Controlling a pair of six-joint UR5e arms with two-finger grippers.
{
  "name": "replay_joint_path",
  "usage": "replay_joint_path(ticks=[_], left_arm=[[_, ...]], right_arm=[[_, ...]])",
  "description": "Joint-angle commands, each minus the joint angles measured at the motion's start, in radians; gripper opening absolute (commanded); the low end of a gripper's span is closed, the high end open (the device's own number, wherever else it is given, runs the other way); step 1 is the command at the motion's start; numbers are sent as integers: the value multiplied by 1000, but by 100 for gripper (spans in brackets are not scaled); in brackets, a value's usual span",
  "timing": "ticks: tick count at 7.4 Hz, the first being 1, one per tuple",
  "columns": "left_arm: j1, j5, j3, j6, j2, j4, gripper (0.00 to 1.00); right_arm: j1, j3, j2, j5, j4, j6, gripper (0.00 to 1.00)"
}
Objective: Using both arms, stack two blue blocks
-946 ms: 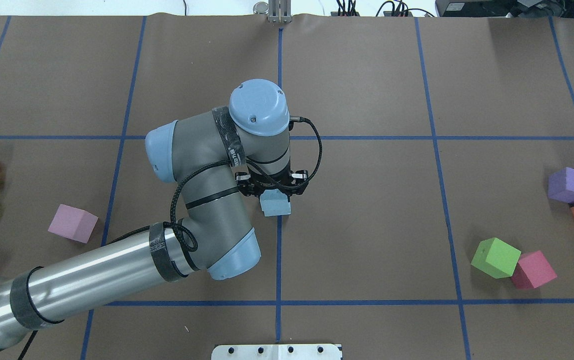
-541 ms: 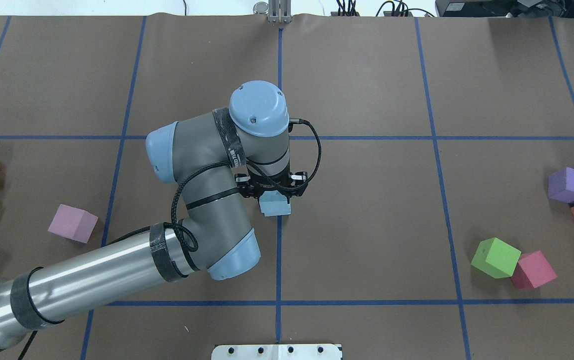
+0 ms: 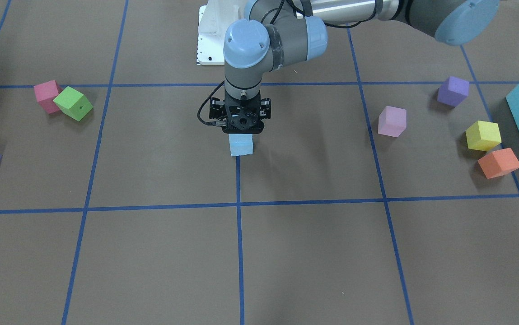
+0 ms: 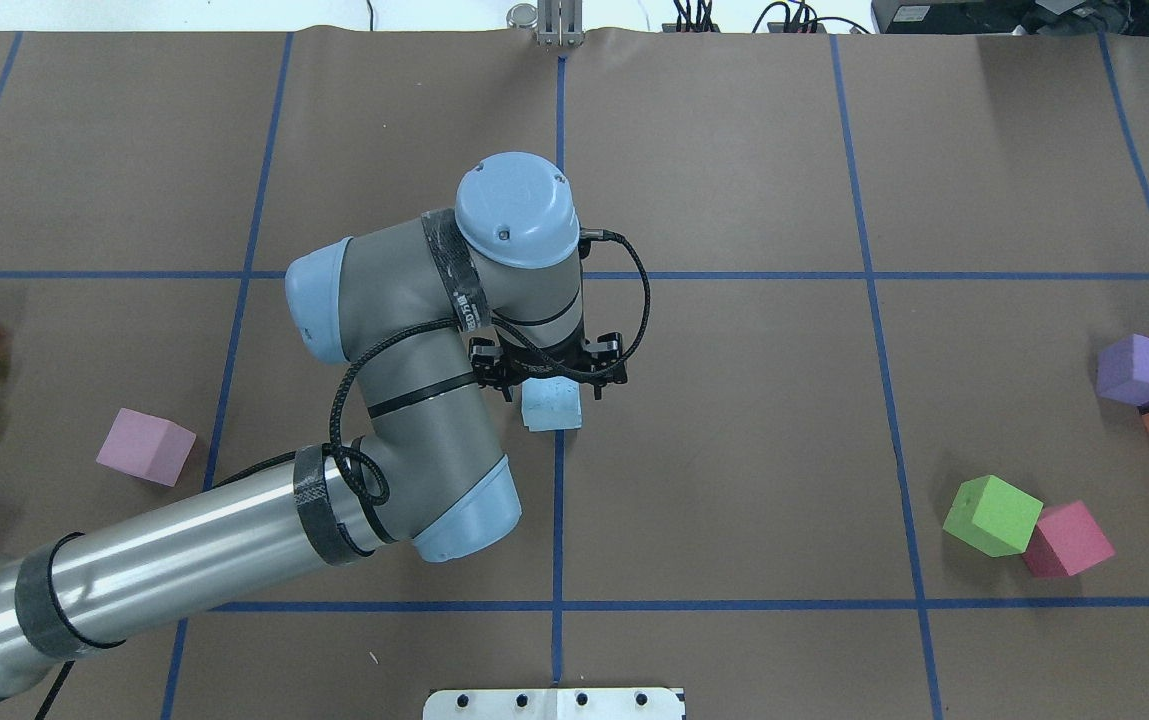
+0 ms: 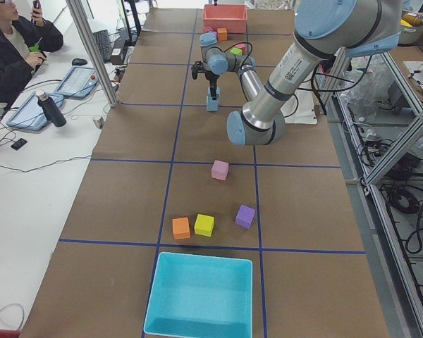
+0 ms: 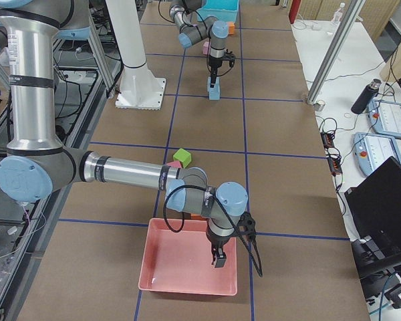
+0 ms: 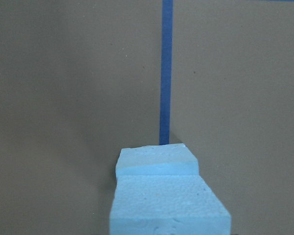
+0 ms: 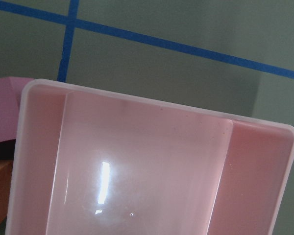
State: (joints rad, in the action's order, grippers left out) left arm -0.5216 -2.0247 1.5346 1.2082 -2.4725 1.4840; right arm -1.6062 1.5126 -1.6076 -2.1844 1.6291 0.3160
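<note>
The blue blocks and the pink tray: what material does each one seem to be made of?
The blue blocks look like foam: matte, finely grainy faces with slightly ragged cut edges. The pink tray is probably moulded plastic: its smooth floor is glossy, with bright light reflections, and its rim is rounded.

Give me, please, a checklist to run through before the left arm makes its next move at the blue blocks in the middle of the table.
1. Blocks stacked: ok. In the left wrist view the upper blue block sits on the lower blue block, with a small step at the seam.
2. Position of the left gripper above the stack: ok.
3. Its jaws free of the upper block: ok; they are wide open.
4. Room around the stack: ok. The nearest other cube, the pale pink cube, lies well apart.
5. Distance of the right gripper: ok. It hangs over the pink tray, far from the stack.
</note>
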Motion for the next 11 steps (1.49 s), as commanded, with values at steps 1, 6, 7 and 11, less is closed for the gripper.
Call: replay_joint_path(ticks=[1,6,7,11], left_arm=[[-26,-18,159,1,3,-126,98],[-339,-77,424,-421,264,-268,98],[-445,-169,415,-588,352,-268,98],[-829,-278,348,-1249,675,-252,98]], right_arm=[[0,0,2,0,0,0,100],[0,1,2,-12,0,2,100],[0,1,6,-11,0,2,100],[0,-2,5,-17,2,2,100]])
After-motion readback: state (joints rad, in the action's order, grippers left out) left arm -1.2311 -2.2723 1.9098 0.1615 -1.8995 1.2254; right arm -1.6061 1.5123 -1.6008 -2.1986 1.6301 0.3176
